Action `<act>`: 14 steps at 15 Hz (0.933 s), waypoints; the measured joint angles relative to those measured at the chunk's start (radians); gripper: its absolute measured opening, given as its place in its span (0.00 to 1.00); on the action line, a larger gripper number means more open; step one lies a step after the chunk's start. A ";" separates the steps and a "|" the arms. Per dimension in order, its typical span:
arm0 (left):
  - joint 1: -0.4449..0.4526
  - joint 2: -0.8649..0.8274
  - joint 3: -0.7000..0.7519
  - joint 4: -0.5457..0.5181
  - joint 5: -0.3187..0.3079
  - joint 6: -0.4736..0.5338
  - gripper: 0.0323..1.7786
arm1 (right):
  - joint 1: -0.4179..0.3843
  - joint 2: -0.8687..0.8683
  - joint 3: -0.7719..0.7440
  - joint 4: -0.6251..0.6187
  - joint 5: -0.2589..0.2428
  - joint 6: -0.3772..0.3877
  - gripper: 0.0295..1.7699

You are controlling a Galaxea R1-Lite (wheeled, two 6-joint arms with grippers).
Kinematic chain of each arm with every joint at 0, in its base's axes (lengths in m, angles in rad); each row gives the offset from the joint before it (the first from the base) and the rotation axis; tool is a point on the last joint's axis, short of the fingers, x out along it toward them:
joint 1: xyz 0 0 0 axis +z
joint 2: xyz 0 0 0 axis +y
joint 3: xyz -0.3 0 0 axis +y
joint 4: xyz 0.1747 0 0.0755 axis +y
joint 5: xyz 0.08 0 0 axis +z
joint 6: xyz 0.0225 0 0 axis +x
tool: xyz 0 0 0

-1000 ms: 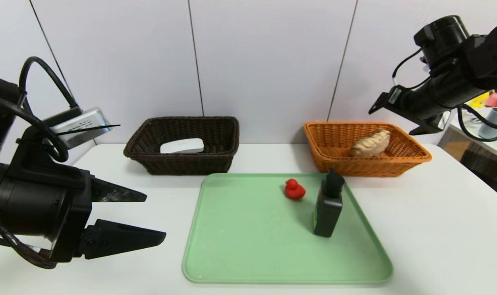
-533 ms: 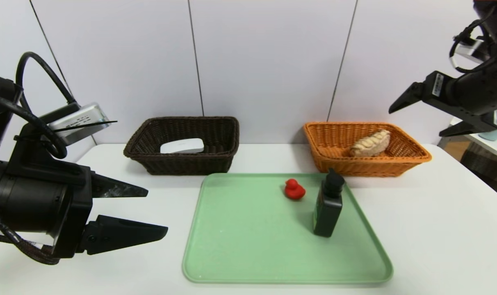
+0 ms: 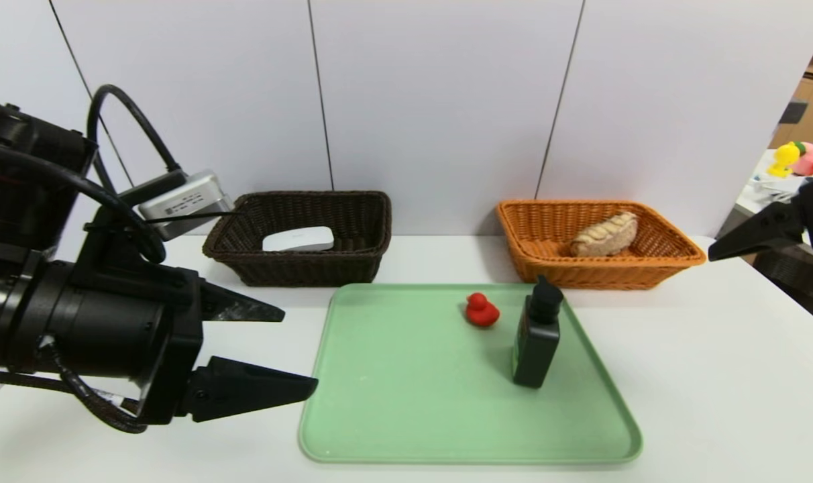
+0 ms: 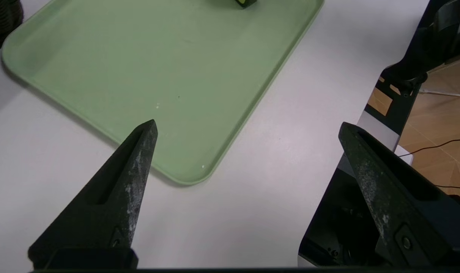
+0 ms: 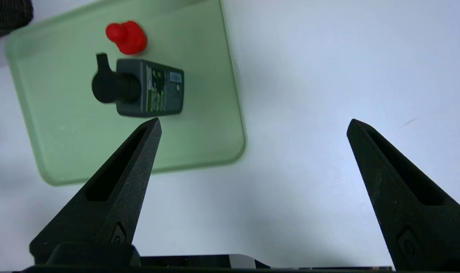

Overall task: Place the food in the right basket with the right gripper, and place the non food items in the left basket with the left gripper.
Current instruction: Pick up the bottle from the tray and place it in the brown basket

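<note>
The green rectangular tray [image 3: 406, 429] is set in the middle of the white table [image 3: 728, 376], and on it two things are left to be sorted. Behind it, the orange wicker basket [image 3: 601, 276] on the right is occupied by a crimped, bread-like pastry [image 3: 604, 236], so the food side looks finished. In the dark brown wicker basket [image 3: 306, 272] on the left, a white rounded case [image 3: 299, 239] is held.

The left gripper [image 3: 300, 350] is poised over the near left side of the table, beside the tray's left edge, its fingers spread wide with nothing between them. The right gripper [image 5: 254, 127] is placed off to the right of the tray, likewise wide and empty; no further work seems to be asked of it.

The black pump bottle [image 3: 536, 342] is stood upright on the right part of the tray, and the small red rubber duck [image 3: 481, 311] is seated just behind it, to its left. Both are judged to be non-food, so the step in hand is taken to be the left gripper's approach to one of them. For that, it should be carried rightward across the tray, lined up and closed; if the duck is chosen, the bottle could be knocked over.
</note>
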 joint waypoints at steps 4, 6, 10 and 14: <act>-0.119 0.101 -0.001 -0.099 0.091 -0.034 0.95 | -0.007 -0.059 0.074 -0.002 -0.003 0.005 0.96; -0.179 0.170 -0.001 -0.171 0.201 -0.074 0.95 | -0.007 -0.069 0.115 -0.001 -0.006 -0.009 0.96; -0.277 0.293 -0.005 -0.344 0.391 -0.199 0.95 | -0.007 -0.082 0.191 -0.007 -0.001 -0.147 0.96; -0.341 0.367 -0.003 -0.489 0.468 -0.247 0.95 | 0.011 -0.087 0.225 -0.010 0.065 -0.339 0.96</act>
